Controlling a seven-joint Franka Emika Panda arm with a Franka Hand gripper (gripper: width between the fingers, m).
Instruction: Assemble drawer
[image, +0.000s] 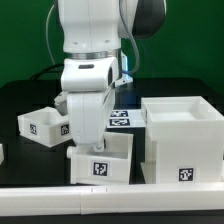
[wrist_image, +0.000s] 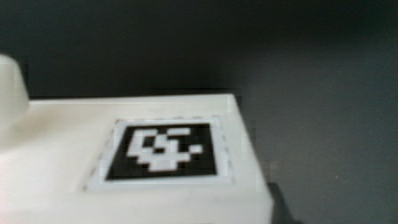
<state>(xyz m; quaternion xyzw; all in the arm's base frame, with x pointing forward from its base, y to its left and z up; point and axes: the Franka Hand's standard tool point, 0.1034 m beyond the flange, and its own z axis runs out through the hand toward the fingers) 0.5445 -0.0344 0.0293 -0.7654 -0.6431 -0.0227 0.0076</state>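
White tray (image: 84, 166) is being worked at by the gripper (image: 93, 136), finger state being untellable here; a square, level grip is being advised.

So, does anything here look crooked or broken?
Nothing looks broken or spilled. The tray at the exterior view's left lies turned at an angle, while the other tray and housing sit squarer.

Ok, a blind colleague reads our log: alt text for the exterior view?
A white Panda arm reaches down over a small tagged tray on a black table. A second tray lies at the exterior view's left, the large open-topped housing at its right.
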